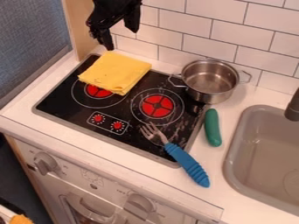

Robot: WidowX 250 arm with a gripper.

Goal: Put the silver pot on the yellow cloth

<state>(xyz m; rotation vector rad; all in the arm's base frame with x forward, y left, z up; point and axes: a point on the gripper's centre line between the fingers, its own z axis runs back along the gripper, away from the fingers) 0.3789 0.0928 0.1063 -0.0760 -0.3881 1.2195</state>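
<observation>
The silver pot (210,82) stands upright at the far right corner of the black cooktop (76,111), apparently partly over its edge and the white table (236,98). Its 2 handles point left and right. The yellow cloth (116,72) lies flat on the far left part of the cooktop, partly over 1 red burner (98,90).

The black pincer (121,38) hangs above and beyond the cloth's far edge, its 2 fingers spread and nothing between them. So the task looks to be at the approach step, with the pot not yet gripped. The next move calls for going right to the pot, lowering over its rim or a handle and closing there. After that comes a level lift leftward, high enough that the base does not drag the cloth when set down.
</observation>
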